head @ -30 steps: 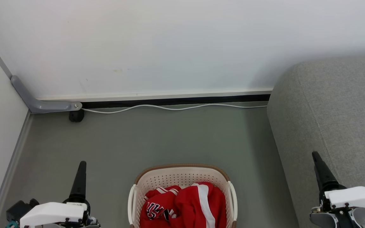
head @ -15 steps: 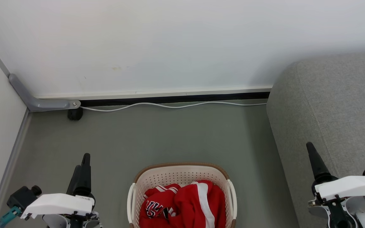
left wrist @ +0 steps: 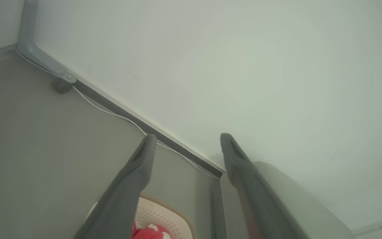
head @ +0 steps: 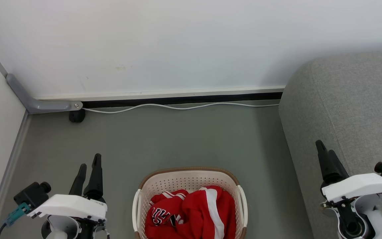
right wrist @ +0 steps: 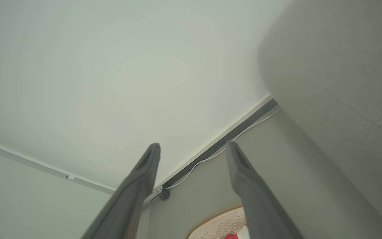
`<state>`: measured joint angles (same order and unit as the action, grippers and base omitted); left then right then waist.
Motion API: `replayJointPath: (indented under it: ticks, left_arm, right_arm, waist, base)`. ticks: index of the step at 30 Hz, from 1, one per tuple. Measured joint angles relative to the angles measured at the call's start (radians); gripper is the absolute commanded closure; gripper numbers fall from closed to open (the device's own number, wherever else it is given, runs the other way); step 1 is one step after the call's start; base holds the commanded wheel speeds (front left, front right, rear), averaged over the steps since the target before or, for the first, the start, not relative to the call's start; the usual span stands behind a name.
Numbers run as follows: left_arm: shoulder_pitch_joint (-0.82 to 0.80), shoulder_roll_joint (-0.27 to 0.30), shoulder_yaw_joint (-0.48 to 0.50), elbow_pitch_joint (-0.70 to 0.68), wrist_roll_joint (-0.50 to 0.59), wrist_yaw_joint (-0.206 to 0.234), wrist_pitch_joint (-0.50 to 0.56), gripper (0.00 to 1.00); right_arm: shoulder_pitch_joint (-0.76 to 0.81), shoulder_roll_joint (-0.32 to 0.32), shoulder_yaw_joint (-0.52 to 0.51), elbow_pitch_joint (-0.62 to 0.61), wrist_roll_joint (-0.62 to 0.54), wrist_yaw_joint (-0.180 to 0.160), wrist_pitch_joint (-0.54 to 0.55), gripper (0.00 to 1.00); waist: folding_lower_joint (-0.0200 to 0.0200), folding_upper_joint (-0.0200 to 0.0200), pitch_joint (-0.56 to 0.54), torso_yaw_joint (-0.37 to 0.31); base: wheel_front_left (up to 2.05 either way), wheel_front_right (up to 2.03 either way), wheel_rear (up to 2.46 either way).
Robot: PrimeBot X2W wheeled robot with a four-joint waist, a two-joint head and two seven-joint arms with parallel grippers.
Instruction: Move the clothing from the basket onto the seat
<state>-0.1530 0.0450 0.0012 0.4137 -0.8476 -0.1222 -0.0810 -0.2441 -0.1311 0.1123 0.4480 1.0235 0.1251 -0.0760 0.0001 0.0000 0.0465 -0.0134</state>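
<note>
Bright red, white-striped soft clothing (head: pixel 194 215) lay heaped in the oval cream perforated plastic basket (head: pixel 184 181), bottom centre. The large grey woven seat (head: pixel 353 109) stood at the right. The left pincer (head: pixel 90 160) and right pincer (head: pixel 324 147) gaped wide, empty. A shallow pinch could drop trailing fabric onto the floor (head: pixel 177 139).

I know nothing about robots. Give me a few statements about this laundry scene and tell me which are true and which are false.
1. The bright red soft-fabric clothing lies inside the oval cream-white perforated plastic basket. True.
2. The left gripper is clamped on the clothing. False: its jaws are open and empty, left of the basket.
3. The large grey woven-fabric seat stands to the robot's right of the basket. True.
4. The basket stands on the seat. False: it stands on the grey floor beside it.
5. A thin white cable runs along the foot of the wall. True.
</note>
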Motion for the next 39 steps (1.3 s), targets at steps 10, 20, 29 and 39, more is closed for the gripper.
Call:
replayJointPath:
  ticks: [10,20,29,39]
  left_arm:
    - [-0.024,0.0,-0.007,0.014,0.133,0.0,-0.027,0.0]
    - [-0.043,0.001,-0.006,0.033,0.262,-0.001,-0.057,0.0]
    - [-0.06,0.003,-0.006,0.042,0.368,-0.001,-0.08,0.0]
    - [-0.087,0.002,-0.002,0.047,0.498,-0.001,-0.109,0.0]
  right_arm:
    - [-0.036,-0.015,0.026,0.026,-0.111,0.0,-0.031,0.0]
    - [-0.063,-0.024,0.039,0.051,-0.213,0.0,-0.058,0.0]
    - [-0.087,-0.035,0.062,0.072,-0.3,0.0,-0.078,0.0]
    - [-0.128,-0.05,0.08,0.084,-0.4,0.0,-0.111,0.0]
  waist:
    - [0.0,0.0,0.005,-0.002]
    - [-0.0001,0.0,0.007,-0.005]
    - [0.0,0.0,0.003,-0.007]
    - [-0.0001,0.0,0.013,-0.008]
  base:
    - [0.0,0.0,0.0]
    - [0.0,0.0,0.0]
    - [0.0,0.0,0.0]
    - [0.0,0.0,0.0]
